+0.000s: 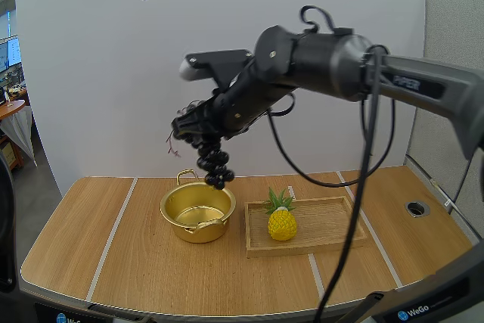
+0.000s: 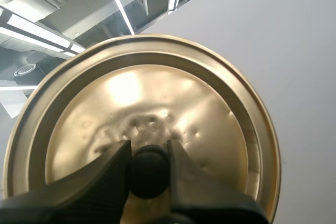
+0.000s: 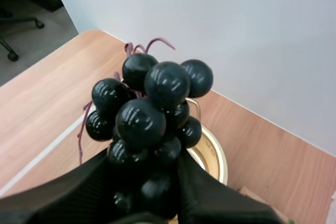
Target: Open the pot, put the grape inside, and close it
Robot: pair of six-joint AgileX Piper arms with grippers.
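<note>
high view: right arm point(image 1: 325, 58) slants down, right pincer point(image 1: 195, 132) clamped on grapes point(image 1: 215, 164) hanging over the pot's point(image 1: 172, 217) far rim.
left pincer point(image 2: 148, 151): nipping lid point(image 2: 157, 93) knob point(image 2: 148, 176).
room: tray point(image 1: 302, 248) just right of pot.

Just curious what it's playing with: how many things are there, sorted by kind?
Fruit: 2 (bunch of black grapes, yellow pineapple)
Cookware: 2 (shiny golden metal pot, round golden metal lid)
Trays: 1 (rectangular wooden tray)
Total: 5

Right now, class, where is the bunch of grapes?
In the high view, the grapes hang in the jaws of the right gripper, just above the open pot, left of the wooden tray.
</note>
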